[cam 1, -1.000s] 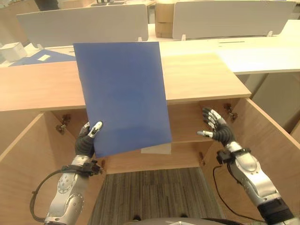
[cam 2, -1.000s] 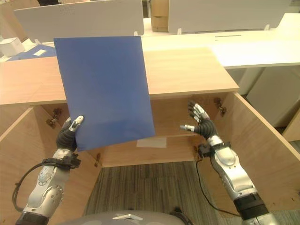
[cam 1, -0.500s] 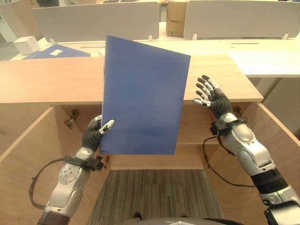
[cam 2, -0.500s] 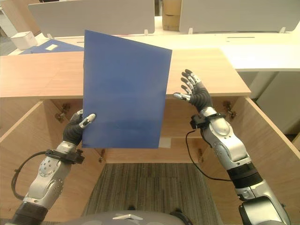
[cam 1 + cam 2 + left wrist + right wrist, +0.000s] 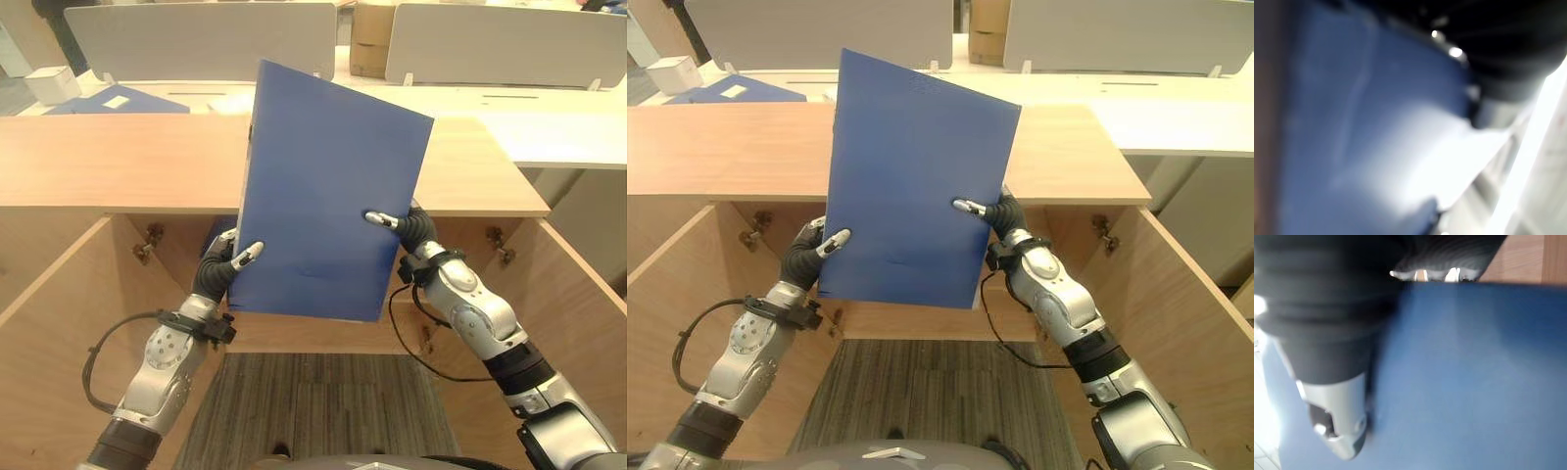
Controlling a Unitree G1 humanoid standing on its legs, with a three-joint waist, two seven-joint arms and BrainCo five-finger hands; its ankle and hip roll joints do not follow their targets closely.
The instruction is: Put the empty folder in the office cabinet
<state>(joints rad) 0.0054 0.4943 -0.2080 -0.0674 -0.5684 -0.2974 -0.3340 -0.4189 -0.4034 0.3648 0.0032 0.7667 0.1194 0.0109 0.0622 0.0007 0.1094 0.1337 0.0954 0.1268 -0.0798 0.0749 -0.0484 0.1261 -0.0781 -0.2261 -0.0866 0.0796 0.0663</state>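
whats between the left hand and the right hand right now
The blue folder spans the gap: the left hand pinches its lower left edge, the right hand is open around its right edge, seen in both eye views.

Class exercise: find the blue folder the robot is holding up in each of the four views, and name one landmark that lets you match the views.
Left eye view: blue folder upright at centre, before the open wooden cabinet.
Right eye view: centre, slightly left.
Left wrist view: a blue sheet across the middle.
Right wrist view: blue surface beside the thumb.
Shared landmark: the right robot hand, its thumb on the folder's right edge; the left robot hand pinches the lower left corner.
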